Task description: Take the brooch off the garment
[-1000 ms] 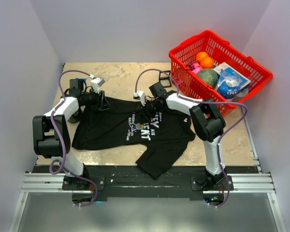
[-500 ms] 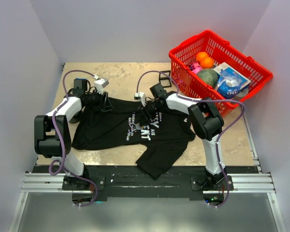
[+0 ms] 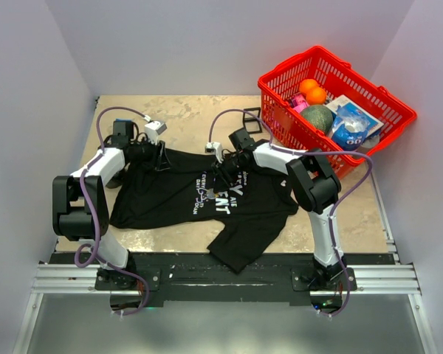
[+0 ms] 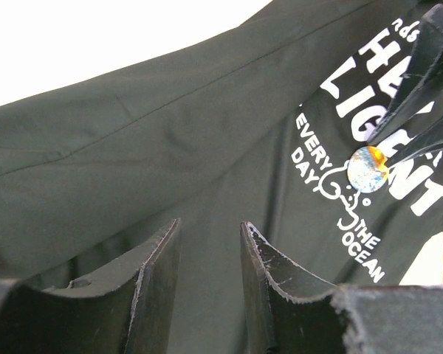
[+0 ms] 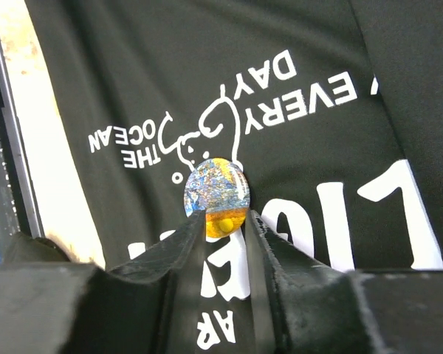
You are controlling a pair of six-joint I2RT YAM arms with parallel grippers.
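Beige counter (image 3: 184, 118) carries a black T-shirt (image 3: 151, 199) lying spread out. Its brooch (image 5: 215, 189), small, round and silvery with an orange lower edge, sits in the white lettering (image 5: 310, 99), touching the looped line drawing. The right tool (image 5: 225, 220) is closing both fingers around the brooch's lower edge. The left tool (image 4: 209, 226), fingers slightly spread, is held above plain cloth near the lettering. The pull likely goes best slow and straight off the cloth, with the left tool pinning the fabric so the shirt neither tents nor snags.
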